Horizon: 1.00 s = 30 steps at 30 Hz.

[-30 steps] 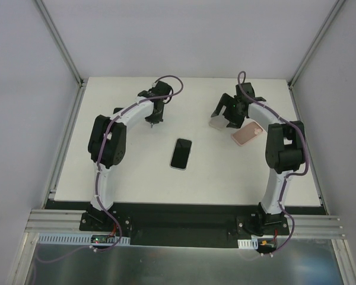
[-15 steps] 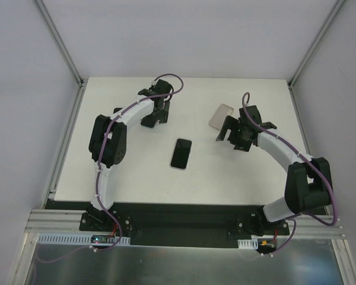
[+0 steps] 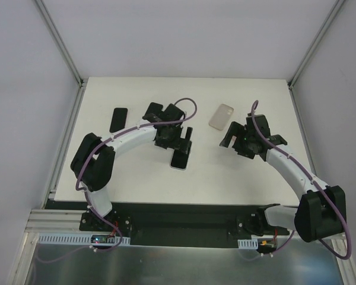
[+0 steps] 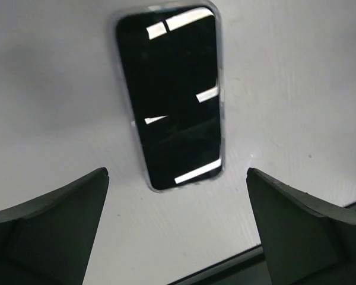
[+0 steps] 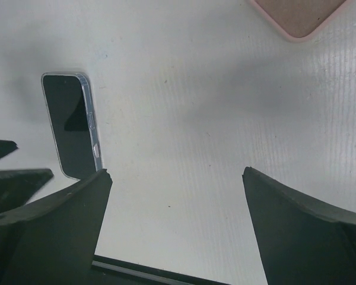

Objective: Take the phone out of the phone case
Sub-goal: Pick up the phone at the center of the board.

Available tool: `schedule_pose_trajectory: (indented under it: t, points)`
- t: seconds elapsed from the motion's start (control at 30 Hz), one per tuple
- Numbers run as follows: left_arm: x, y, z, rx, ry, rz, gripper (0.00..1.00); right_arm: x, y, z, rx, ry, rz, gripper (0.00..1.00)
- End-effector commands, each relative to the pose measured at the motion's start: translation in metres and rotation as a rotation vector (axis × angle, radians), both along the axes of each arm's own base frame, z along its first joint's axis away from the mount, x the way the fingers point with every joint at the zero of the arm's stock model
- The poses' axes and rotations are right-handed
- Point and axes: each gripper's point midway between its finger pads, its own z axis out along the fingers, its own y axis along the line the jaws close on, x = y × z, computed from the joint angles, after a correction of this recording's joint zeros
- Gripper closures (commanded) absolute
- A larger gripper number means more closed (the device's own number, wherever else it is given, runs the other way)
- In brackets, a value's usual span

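left pincer [image 4: 177, 176] spread wide, phone [image 4: 170, 95] just ahead | long axis points straight away from it (clear case [image 4: 220, 101] on) | right pincer [image 5: 177, 173] also released, farther off

My left gripper [image 3: 179, 141] now hangs over the middle phone [image 4: 175, 95], jaws wide, and a second dark phone [image 3: 118, 119] shows far left where the arm was. My right gripper [image 3: 240, 141] has drawn back from the clear case [image 3: 221, 116].
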Motion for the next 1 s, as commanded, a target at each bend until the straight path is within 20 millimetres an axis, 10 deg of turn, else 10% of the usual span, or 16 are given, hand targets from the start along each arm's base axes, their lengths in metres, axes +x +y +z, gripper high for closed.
schedule_pose_trajectory:
  t: [0.0, 0.97]
  points:
    - [-0.031, -0.022, -0.014, -0.045, 0.066, -0.072, 0.01, -0.007, -0.004, 0.0, -0.011, 0.007, -0.011, 0.04]
    - [-0.029, -0.021, -0.081, 0.322, 0.062, -0.072, 0.12, -0.003, 0.012, -0.004, 0.036, 0.008, 0.01, 0.04]
